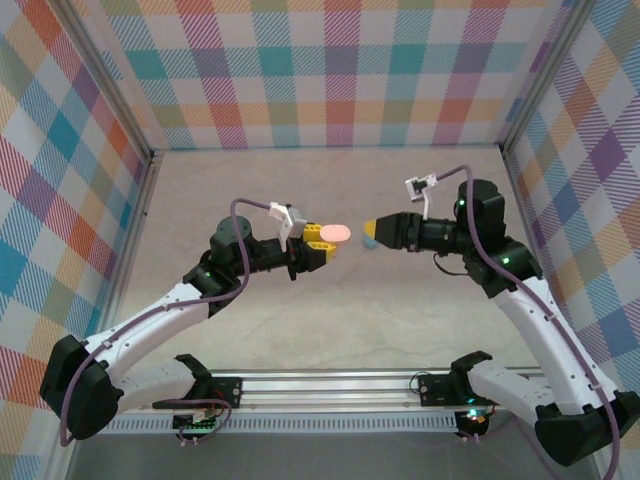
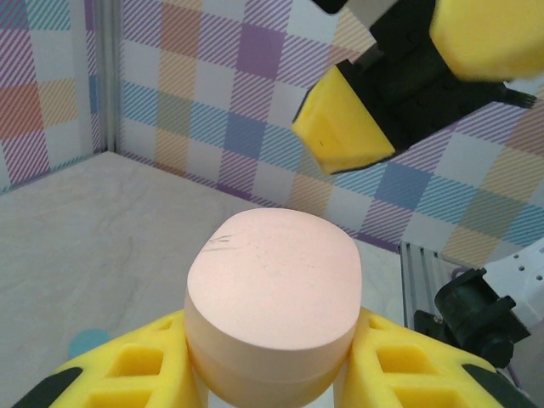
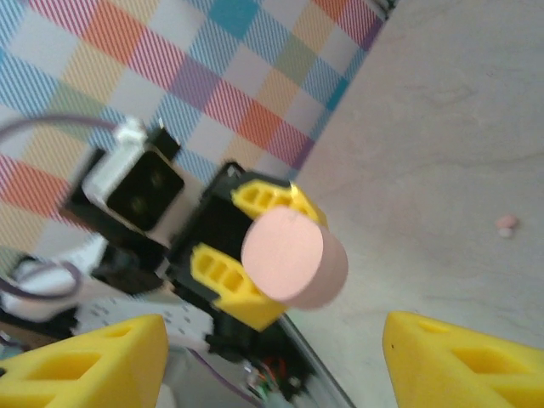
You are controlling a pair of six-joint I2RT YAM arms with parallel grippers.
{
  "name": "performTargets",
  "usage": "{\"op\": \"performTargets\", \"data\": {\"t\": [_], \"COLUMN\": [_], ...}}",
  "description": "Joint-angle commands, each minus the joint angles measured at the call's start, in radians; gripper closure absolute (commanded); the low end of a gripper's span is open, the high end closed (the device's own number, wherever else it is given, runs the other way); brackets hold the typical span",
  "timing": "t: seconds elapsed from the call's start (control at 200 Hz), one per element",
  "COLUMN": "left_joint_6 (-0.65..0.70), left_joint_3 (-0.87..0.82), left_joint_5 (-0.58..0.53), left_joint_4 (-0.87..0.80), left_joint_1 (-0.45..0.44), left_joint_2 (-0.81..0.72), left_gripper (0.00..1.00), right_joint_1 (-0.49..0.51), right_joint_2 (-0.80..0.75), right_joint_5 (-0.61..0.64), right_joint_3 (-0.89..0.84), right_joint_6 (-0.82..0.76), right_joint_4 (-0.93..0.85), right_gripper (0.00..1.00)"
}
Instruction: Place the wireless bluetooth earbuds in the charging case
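So nearest the camera in the top view you've got the rail (image 1: 330, 383) with both arm bases bolted on, and the arms reach out over the table (image 1: 330, 320) toward each other. The left gripper (image 1: 320, 243) is clamped tight on a pale pink oval charging case (image 1: 337, 234), held up off the table. In the left wrist view its yellow fingers (image 2: 127, 361) squeeze the case from both sides, flat lid face pointing up.

The right gripper (image 1: 372, 230) sits just beside the case, facing it, not touching. Its jaws are wide apart with nothing between them; from the right wrist view its yellow fingers (image 3: 93, 357) stand well off to either side, with the pink case in the gap further out.

A light blue object (image 1: 370, 243) lies on the table right under the right gripper's tip, partly hidden, can't tell what it is. One tiny pale pink earbud (image 3: 507, 224) lies on the table, well apart from the case, not in it. Plaid walls (image 1: 320, 70) close off the back.
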Motion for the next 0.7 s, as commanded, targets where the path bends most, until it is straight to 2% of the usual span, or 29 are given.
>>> {"op": "performTargets", "data": {"t": [0.0, 0.135, 0.37, 0.485, 0.695], "left_joint_6": [0.023, 0.005, -0.009, -0.013, -0.013], "left_joint_3": [0.044, 0.044, 0.043, 0.044, 0.048], "left_joint_5": [0.007, 0.021, 0.029, 0.036, 0.039], "left_joint_4": [-0.037, -0.039, -0.037, -0.034, -0.035], "left_joint_1": [0.004, 0.004, 0.004, 0.003, 0.003], "left_joint_2": [-0.015, -0.011, -0.009, -0.005, -0.004], "left_gripper": [0.7, 0.7, 0.7, 0.7, 0.7], "right_joint_1": [0.071, 0.166, 0.176, 0.176, 0.175], "right_joint_2": [0.006, 0.037, 0.096, 0.117, 0.138], "right_joint_5": [0.12, 0.238, 0.313, 0.311, 0.234], "right_joint_3": [0.035, 0.069, 0.122, 0.135, 0.132], "right_joint_6": [-0.299, -0.433, -0.458, -0.463, -0.469], "right_joint_4": [-0.193, -0.25, -0.23, -0.22, -0.203], "right_gripper": [0.32, 0.31, 0.31, 0.3, 0.3]}}
